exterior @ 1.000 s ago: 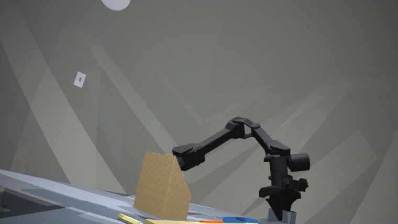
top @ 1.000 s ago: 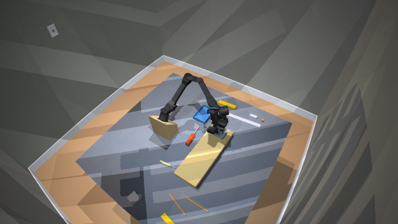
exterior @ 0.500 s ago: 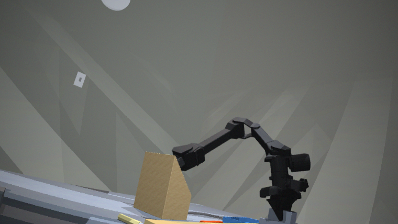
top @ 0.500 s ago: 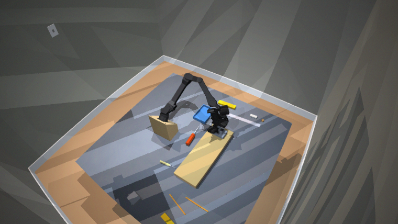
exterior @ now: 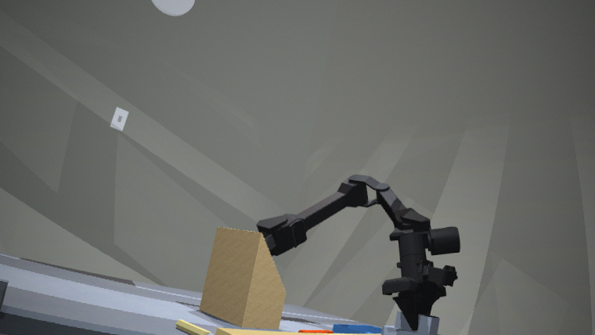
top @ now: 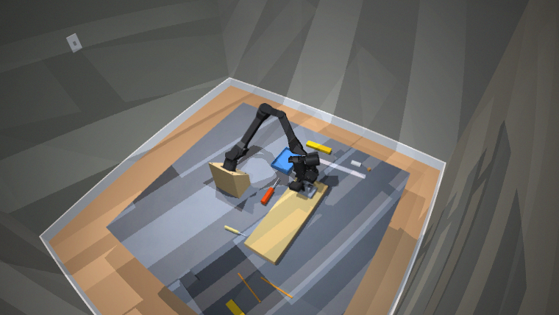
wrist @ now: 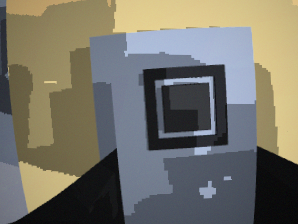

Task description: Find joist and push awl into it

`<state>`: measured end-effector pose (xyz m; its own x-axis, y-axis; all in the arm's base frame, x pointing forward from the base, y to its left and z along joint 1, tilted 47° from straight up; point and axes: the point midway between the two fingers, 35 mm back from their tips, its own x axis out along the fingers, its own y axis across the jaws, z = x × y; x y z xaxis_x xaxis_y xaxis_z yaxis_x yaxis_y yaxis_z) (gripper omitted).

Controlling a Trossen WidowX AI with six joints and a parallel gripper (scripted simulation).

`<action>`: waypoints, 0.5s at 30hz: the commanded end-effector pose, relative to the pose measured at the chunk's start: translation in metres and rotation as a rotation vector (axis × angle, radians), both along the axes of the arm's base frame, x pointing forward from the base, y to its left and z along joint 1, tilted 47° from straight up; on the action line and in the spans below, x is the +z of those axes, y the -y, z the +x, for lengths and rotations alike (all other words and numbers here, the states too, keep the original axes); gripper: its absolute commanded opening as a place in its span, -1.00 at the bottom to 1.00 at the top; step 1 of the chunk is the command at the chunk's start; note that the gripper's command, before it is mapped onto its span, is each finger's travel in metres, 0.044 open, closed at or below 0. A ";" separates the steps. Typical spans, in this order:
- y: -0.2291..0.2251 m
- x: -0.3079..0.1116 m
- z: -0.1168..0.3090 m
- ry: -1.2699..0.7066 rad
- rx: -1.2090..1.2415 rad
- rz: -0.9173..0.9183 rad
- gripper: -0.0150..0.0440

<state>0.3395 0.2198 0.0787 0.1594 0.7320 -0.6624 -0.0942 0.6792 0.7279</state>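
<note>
My gripper (top: 305, 188) (exterior: 419, 318) (wrist: 179, 151) points down, shut on the grey stud finder (top: 311, 192) (exterior: 429, 325) (wrist: 137, 130). The stud finder is at the far end of the pale wooden floor panel (top: 285, 218), on it or just above; I cannot tell which. Its square black-framed screen looks dark in the wrist view. The blue tray (top: 280, 161) (exterior: 355, 329) is behind the panel's far end. A slim tool with a cream handle (top: 231, 229) (exterior: 191, 326) and thin shaft lies by the near left corner, probably the awl. The joist is hidden.
An orange-handled tool (top: 267, 195) lies left of the panel. The arm stands on a wooden block (top: 232, 184) (exterior: 228, 276). A yellow bar (top: 318, 146), a pale strip (top: 348, 171) and a white piece (top: 355, 163) lie behind. Two orange sticks (top: 248, 287) (top: 276, 287) lie in front.
</note>
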 end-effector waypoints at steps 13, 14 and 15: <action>0.039 -0.043 0.003 -0.005 0.001 -0.002 -0.49; 0.041 -0.046 0.004 -0.005 0.001 -0.002 -0.49; 0.044 -0.048 0.004 -0.005 0.001 -0.002 -0.49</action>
